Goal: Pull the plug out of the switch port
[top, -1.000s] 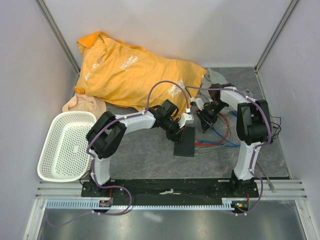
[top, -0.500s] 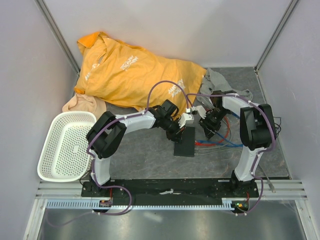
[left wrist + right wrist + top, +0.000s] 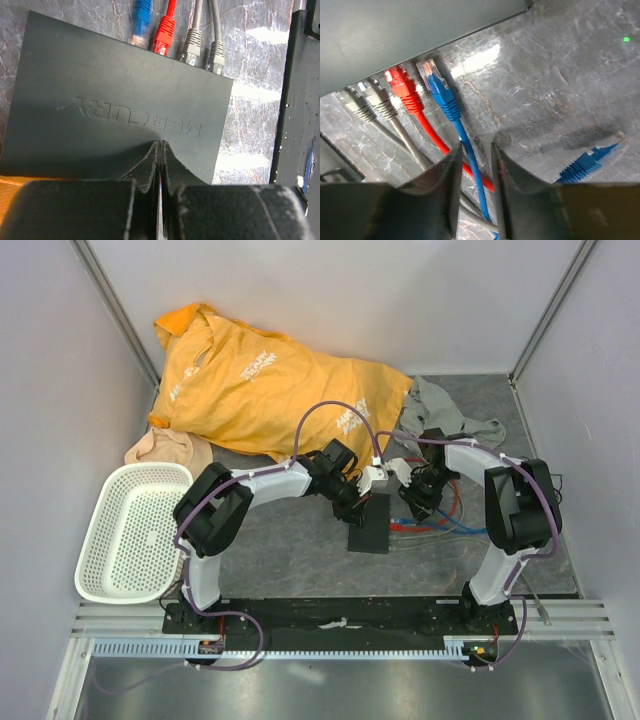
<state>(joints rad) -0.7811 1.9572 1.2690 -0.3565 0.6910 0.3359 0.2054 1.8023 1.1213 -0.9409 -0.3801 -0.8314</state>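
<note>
Right arm has swung nearer; its claw (image 3: 476,150) sits narrow astride the blue cable (image 3: 459,127); the blue plug (image 3: 436,82) lies straight ahead, pointing lengthwise at the switch (image 3: 115,100) edge, its tip seemingly backed out; the left claw (image 3: 159,150), closed, pins the switch to the desk (image 3: 560,75).

both arms reach inward, left tool (image 3: 159,150) pinched closed, right tool (image 3: 474,150) fingers narrowly apart.

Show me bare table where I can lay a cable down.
Free: grey table between white basket and black switch; also the far right corner beside the grey cloth. Crowded: cables right of the switch, beneath the right hand.
</note>
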